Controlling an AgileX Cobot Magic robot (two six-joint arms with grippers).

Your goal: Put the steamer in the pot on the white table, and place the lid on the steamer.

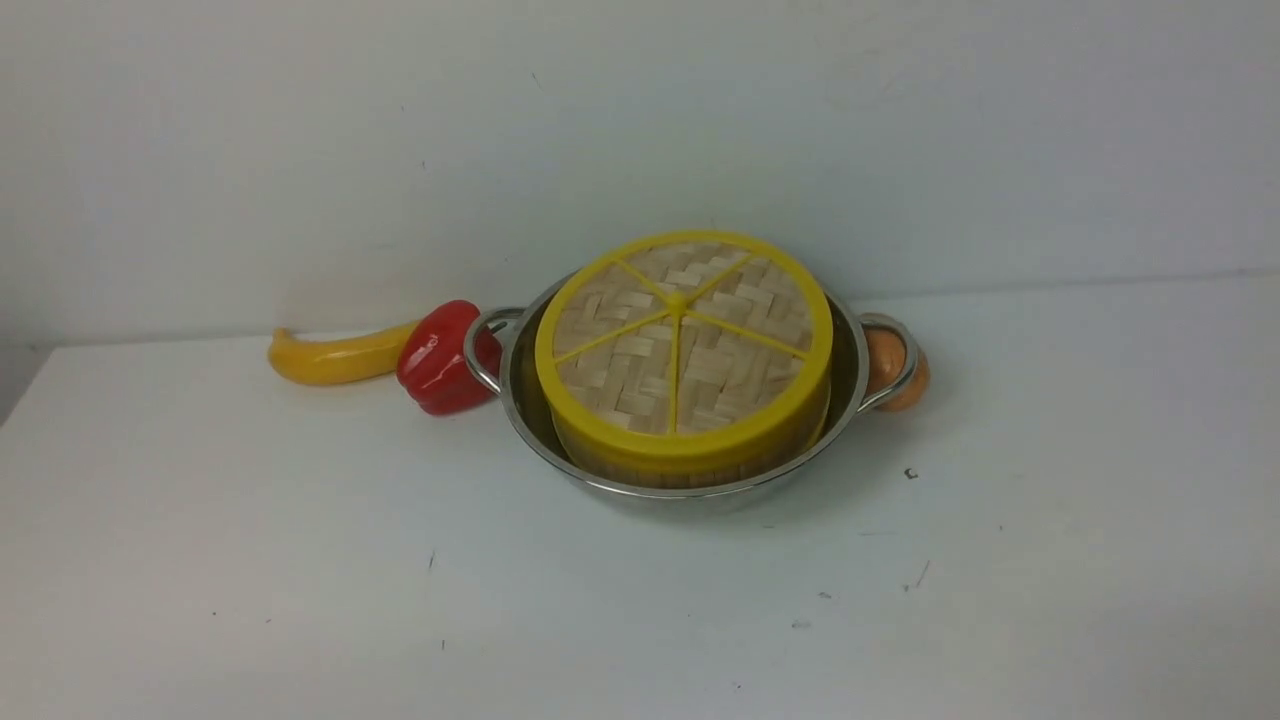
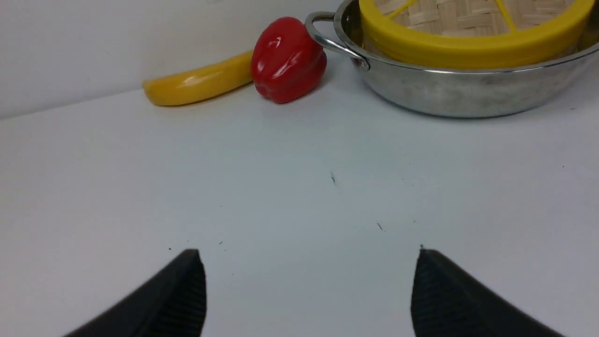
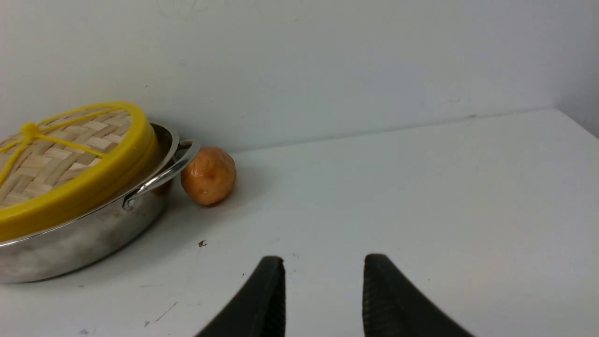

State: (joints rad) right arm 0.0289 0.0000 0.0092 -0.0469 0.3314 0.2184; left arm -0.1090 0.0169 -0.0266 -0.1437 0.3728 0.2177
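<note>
With the lid on the steamer, the steamer sits in the pot!

As we look across the white table (image 1: pixel 300 560), the shiny steel pot (image 1: pixel 690 493) stands near the wall (image 1: pixel 640 130), and down inside it sits the steamer (image 1: pixel 690 474), its low side just showing. And on top of the steamer we have the lid (image 1: pixel 640 370), woven bamboo with a thick yellow rim, its yellow spokes meeting at the hub! We see pot wall around the steamer, with the lid rising above the pot's rim.

Over to the left of the pot, we find a red pepper (image 1: pixel 447 365), right by one loop handle (image 1: pixel 480 350), and touching that pepper, a yellow banana (image 1: pixel 345 358) stretched out near the wall. On the other side, we spot an orange-brown round thing (image 1: pixel 915 370), partly behind the second loop handle (image 1: pixel 905 385); what it is, we cannot tell.

Now to the grippers! Our left wrist view gives us the left gripper (image 2: pixel 309 255) with its jaws wide apart, bare table showing between them. Our right wrist view shows the right gripper (image 3: pixel 323 260), jaws apart too, though standing closer together than the left pair, and nothing between them either. Both are well apart from the pot, folks!
</note>
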